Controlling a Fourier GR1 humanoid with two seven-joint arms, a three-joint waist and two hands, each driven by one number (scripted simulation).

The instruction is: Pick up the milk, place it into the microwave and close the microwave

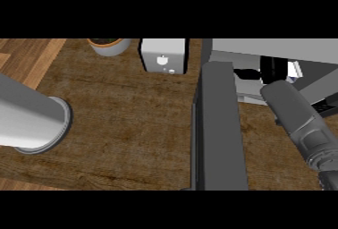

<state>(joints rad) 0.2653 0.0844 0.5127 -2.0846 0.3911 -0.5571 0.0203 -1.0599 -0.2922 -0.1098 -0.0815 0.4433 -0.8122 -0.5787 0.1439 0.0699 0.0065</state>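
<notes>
The microwave (277, 47) stands at the upper right, and its dark grey door (218, 129) swings open toward me, seen edge-on down the middle of the counter. My right forearm (300, 120) reaches up into the microwave's opening. The black right hand (272, 69) is inside the cavity. A white carton with a blue mark, the milk (295, 70), shows just to the right of that hand and touches it, mostly hidden by hand and wrist. At the left edge a large light-grey cylinder stands on the counter; my left arm is out of sight.
A white toaster (163, 56) stands at the back, just left of the open door. A grey pot with dark soil (109, 44) is further left at the back. The brown wooden counter (125, 120) spreads between the light-grey cylinder and the door.
</notes>
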